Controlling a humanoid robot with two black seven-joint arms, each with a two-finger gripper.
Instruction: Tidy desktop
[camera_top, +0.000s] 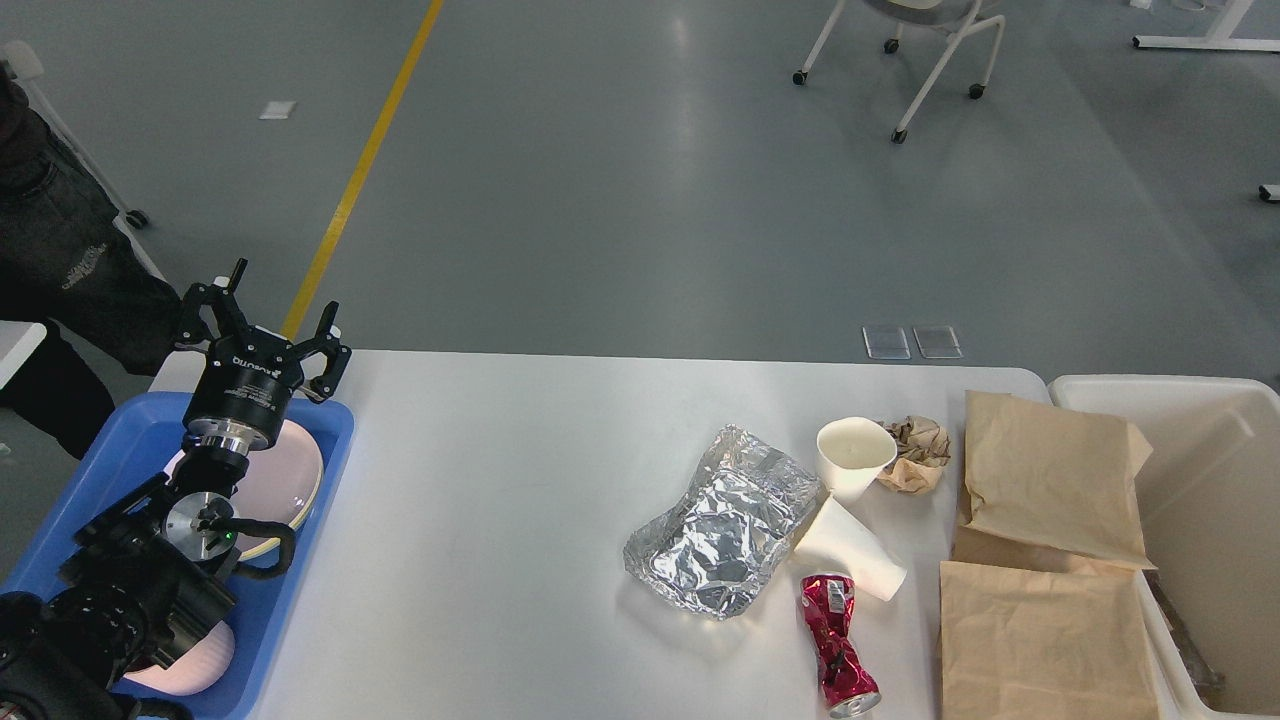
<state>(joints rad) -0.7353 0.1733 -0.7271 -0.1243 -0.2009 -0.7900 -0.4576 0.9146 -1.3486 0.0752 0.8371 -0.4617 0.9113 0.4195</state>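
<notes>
The white desktop (500, 500) fills the lower view. On its right part lie a crumpled foil sheet (722, 520), an upright white paper cup (855, 455), a second cup on its side (852, 548), a crushed red can (838, 645), a brown paper wad (915, 455) and two brown paper bags (1050, 480) (1045, 640). My left gripper (280, 312) is open and empty, raised above the far end of the blue tray (125, 440), far left of the litter. My right gripper is out of view.
The blue tray holds pinkish plates (290, 475). A cream bin (1200, 520) stands against the table's right end. A person in dark clothes (60, 260) stands at far left. A wheeled chair (920, 40) is on the floor beyond.
</notes>
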